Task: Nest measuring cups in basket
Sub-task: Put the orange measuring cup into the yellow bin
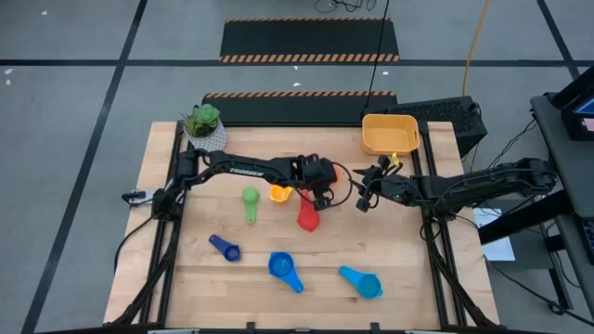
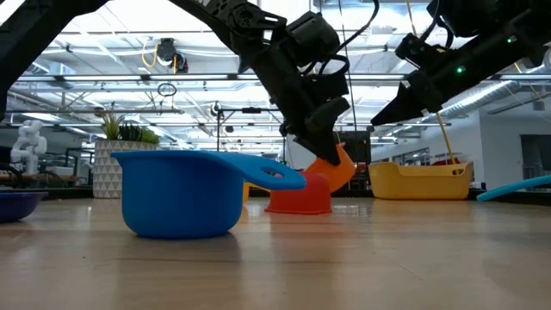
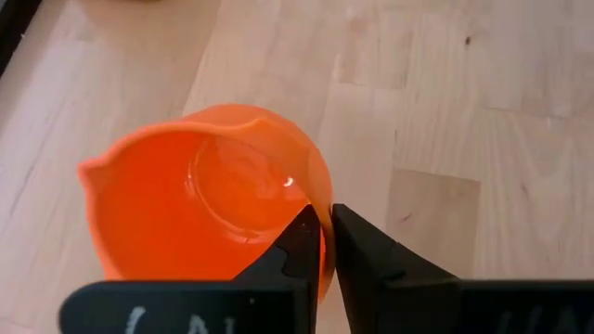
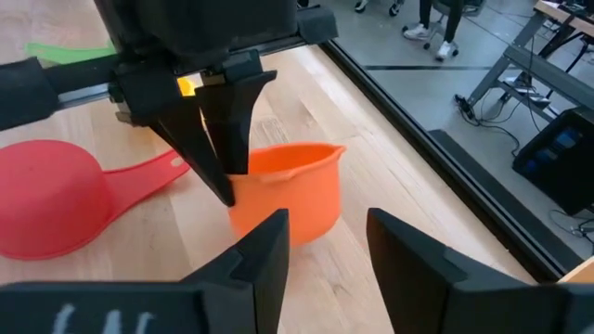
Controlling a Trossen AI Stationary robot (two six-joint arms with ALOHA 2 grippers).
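Note:
The orange cup [image 3: 204, 204] is in my left gripper [image 3: 323, 237] near the table's middle [image 1: 280, 193]. Right beside it lies the red cup [image 1: 308, 215], its handle pointing at the orange one [image 4: 56, 209]. On the wood lie the green cup [image 1: 251, 202], dark blue cup [image 1: 224, 247], blue cup [image 1: 284, 269] and light blue cup [image 1: 362, 281]. The yellow-orange basket [image 1: 390, 134] sits at the far right, with something small and yellow [image 1: 394, 160] at its near rim. My right gripper [image 4: 325, 250] is open, just right of the orange cup, touching nothing. My left gripper pinches the orange cup's wall at the rim [image 3: 325, 209], one finger inside the bowl and one outside. The fingers [image 4: 218, 139] come from above, pointing down. In the low view the cup [image 2: 331, 168] is tilted; the red cup hides whether its base is on the table.
A white pot with a green plant [image 1: 206, 125] stands at the far left corner. The blue cup [image 2: 181, 194] fills the low view's front. Both arms meet over the table's middle; bare wood lies along the near edge between the cups.

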